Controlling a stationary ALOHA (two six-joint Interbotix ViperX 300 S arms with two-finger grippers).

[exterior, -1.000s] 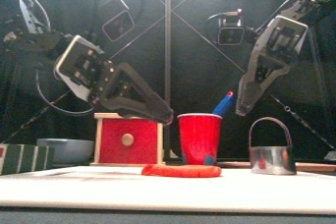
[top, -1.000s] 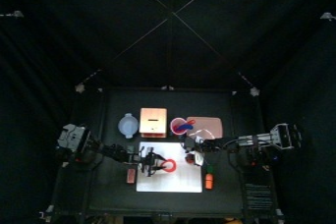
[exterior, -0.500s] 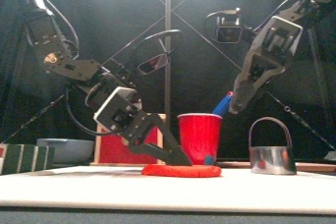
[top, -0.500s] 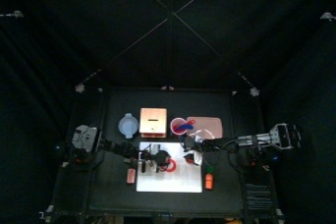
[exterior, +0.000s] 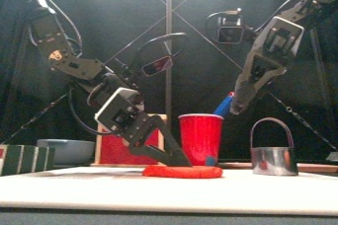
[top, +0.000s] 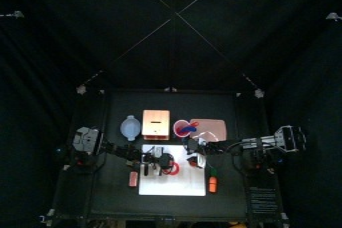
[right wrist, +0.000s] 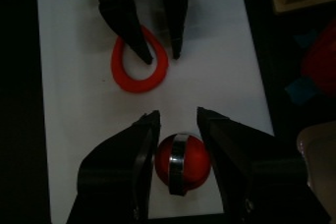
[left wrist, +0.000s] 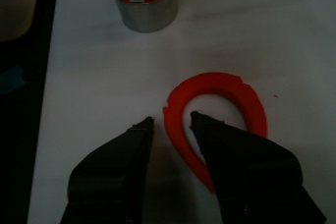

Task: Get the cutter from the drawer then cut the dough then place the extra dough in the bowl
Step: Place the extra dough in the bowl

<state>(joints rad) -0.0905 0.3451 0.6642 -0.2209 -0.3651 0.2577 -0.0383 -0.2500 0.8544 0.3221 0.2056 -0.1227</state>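
Left gripper [exterior: 179,160] is down at the white cutting board [exterior: 264,185], low and centre in the front view, with its jaws parted. In the left wrist view they stand apart over one edge of the red dough ring [left wrist: 223,81], a little of the red band showing in the gap between them; whether either jaw touches the dough cannot be told. The ring lies flat on the board, a low red strip at lower centre in the front view. Right gripper [exterior: 242,109] hangs raised in the upper right of that view, its tips up beside the blue toy knife [exterior: 224,101] that stands in the red cup [exterior: 201,135], and its jaws are apart with nothing held. Through that gap the right wrist view looks down on the round metal cutter [right wrist: 180,161], which has red showing inside it. The cutter stands upright on the board at lower right in the front view, wire handle up, well apart from the ring. Behind the ring, left of the cup, stands the wooden box [exterior: 128,140] with its red drawer front facing forward, and the blue-grey bowl [exterior: 66,150] sits at far left, beside the box and off the board.
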